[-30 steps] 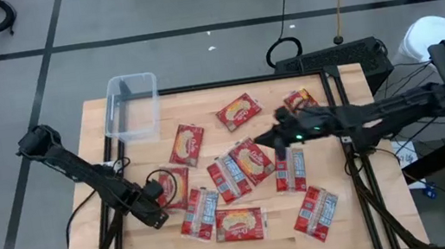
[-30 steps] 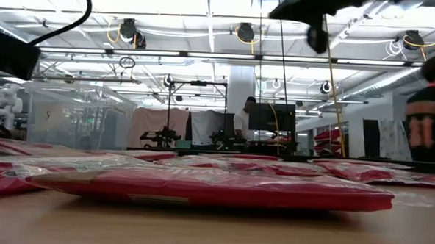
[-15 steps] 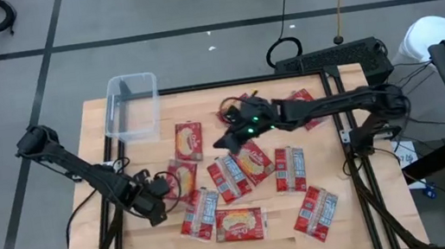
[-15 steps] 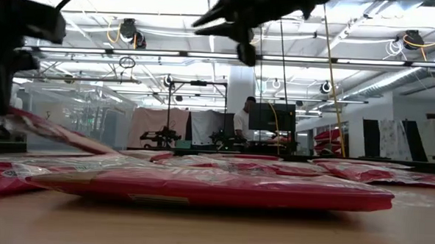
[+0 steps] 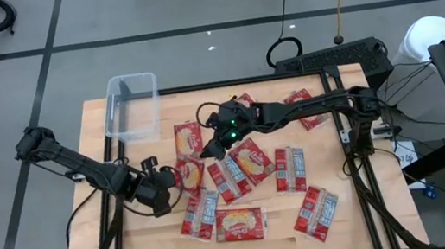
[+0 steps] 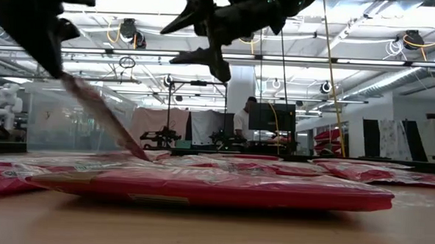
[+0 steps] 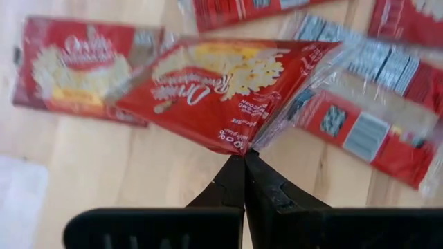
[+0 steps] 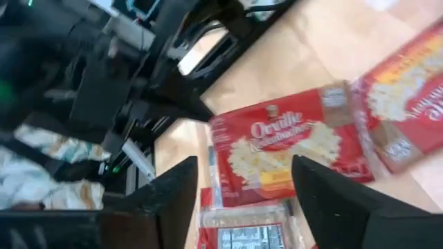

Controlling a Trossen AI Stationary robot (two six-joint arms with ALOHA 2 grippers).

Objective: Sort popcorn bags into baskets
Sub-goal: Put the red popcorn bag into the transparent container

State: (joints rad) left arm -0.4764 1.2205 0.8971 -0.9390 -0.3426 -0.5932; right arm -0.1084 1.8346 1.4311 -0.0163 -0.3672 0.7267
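Several red popcorn bags lie flat around the table's middle, among them one point(image 5: 238, 224) near the front and one point(image 5: 318, 211) at the front right. The clear basket point(image 5: 133, 106) stands at the far left. My left gripper point(image 5: 162, 192) is shut on one bag point(image 5: 186, 175), which slants up from the pile point(image 6: 100, 113). My right gripper point(image 5: 208, 148) hangs open above the table, reaching toward the bag in my left gripper. That bag point(image 8: 284, 145) shows between its fingers, untouched by them. My left gripper pinches the bag's edge point(image 7: 243, 148) between its two shut fingers, at the end toward the table's left. The held end is raised and the bag slants down from it. The bag's lower end point(image 6: 141, 155) rests among the other bags.
Bags point(image 5: 251, 160) point(image 5: 290, 167) crowd the table's middle under and beside my right arm. Another bag point(image 5: 302, 100) lies at the far right. Bare wood point(image 5: 117, 244) shows at the near left. A person point(image 6: 247, 123) sits in the room behind the table.
My right gripper has swung toward the table's left, over the bags, and has opened. My left gripper has risen with its bag: the pinched end has come up off the table while the other end has stayed down, so the bag now slants.
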